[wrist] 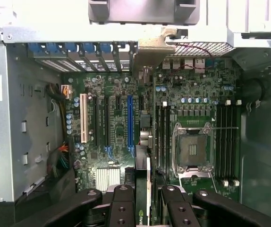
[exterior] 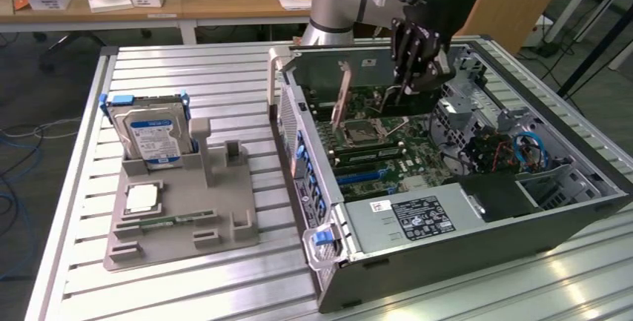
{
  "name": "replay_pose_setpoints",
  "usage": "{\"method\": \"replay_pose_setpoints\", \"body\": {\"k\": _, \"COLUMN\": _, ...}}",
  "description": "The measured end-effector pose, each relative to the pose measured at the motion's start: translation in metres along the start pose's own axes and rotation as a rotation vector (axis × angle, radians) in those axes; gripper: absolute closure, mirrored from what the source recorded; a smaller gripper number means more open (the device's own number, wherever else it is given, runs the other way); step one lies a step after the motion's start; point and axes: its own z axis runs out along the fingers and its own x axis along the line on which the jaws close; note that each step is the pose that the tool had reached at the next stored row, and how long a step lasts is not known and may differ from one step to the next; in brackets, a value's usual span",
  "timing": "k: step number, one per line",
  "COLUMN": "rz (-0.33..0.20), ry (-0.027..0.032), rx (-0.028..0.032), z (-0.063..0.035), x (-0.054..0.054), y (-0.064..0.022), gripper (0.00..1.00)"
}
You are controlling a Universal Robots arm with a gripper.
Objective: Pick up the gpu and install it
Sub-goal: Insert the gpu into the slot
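The gpu is seen edge-on in the wrist view as a thin dark card, with its tan metal end bracket at the case's rear slots. My gripper is shut on it, one black finger on each side of the card. In the exterior view the gripper reaches down into the open computer case. It holds the gpu upright just above the motherboard, and the bracket hangs at a slight slant. The card lies beside a blue expansion slot; whether it touches the board I cannot tell.
At the exterior view's left a grey fixture carries a silver hard drive with blue rails, a square chip and a green memory stick. Inside the case are the CPU socket, the memory slots and cable bundles.
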Motion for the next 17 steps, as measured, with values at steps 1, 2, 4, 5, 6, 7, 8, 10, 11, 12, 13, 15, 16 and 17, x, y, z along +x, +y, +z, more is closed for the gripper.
{"method": "replay_pose_setpoints", "body": {"k": 1, "rz": 0.000, "ry": 0.0000, "rx": 0.0000, "z": 0.0013, "x": 0.000, "y": 0.0000, "gripper": 0.74}}
{"method": "replay_pose_setpoints", "body": {"k": 2, "rz": 0.000, "ry": 0.0000, "rx": 0.0000, "z": 0.0026, "x": 0.000, "y": 0.0000, "gripper": 0.74}}
{"method": "replay_pose_setpoints", "body": {"k": 4, "rz": 0.000, "ry": 0.0000, "rx": 0.0001, "z": 0.0055, "x": 0.000, "y": -0.0001, "gripper": 0.74}}
{"method": "replay_pose_setpoints", "body": {"k": 5, "rz": 0.000, "ry": 0.0000, "rx": 0.0001, "z": 0.0068, "x": 0.000, "y": -0.0001, "gripper": 0.74}}
{"method": "replay_pose_setpoints", "body": {"k": 6, "rz": 0.000, "ry": 0.0001, "rx": 0.0001, "z": 0.0080, "x": 0.000, "y": 0.0000, "gripper": 0.74}}
{"method": "replay_pose_setpoints", "body": {"k": 7, "rz": 0.000, "ry": 0.0000, "rx": 0.0001, "z": 0.0091, "x": 0.000, "y": -0.0001, "gripper": 0.74}}
{"method": "replay_pose_setpoints", "body": {"k": 8, "rz": 0.000, "ry": 0.0001, "rx": 0.0001, "z": 0.0102, "x": 0.000, "y": -0.0001, "gripper": 0.74}}
{"method": "replay_pose_setpoints", "body": {"k": 10, "rz": 0.000, "ry": 0.0002, "rx": 0.0001, "z": 0.0123, "x": 0.000, "y": -0.0001, "gripper": 0.74}}
{"method": "replay_pose_setpoints", "body": {"k": 11, "rz": 0.000, "ry": 0.0001, "rx": 0.0001, "z": 0.0135, "x": 0.000, "y": -0.0001, "gripper": 0.74}}
{"method": "replay_pose_setpoints", "body": {"k": 12, "rz": 0.000, "ry": 0.0001, "rx": 0.0001, "z": 0.0145, "x": 0.000, "y": -0.0001, "gripper": 0.74}}
{"method": "replay_pose_setpoints", "body": {"k": 13, "rz": 0.000, "ry": 0.0001, "rx": 0.0001, "z": 0.0156, "x": 0.000, "y": -0.0001, "gripper": 0.74}}
{"method": "replay_pose_setpoints", "body": {"k": 15, "rz": 0.000, "ry": 0.0002, "rx": 0.0001, "z": 0.0176, "x": 0.000, "y": -0.0001, "gripper": 0.74}}
{"method": "replay_pose_setpoints", "body": {"k": 16, "rz": 0.000, "ry": 0.0001, "rx": 0.0002, "z": 0.0187, "x": 0.000, "y": -0.0001, "gripper": 0.74}}
{"method": "replay_pose_setpoints", "body": {"k": 17, "rz": 0.000, "ry": 0.0002, "rx": 0.0001, "z": 0.0198, "x": 0.000, "y": -0.0001, "gripper": 0.74}}
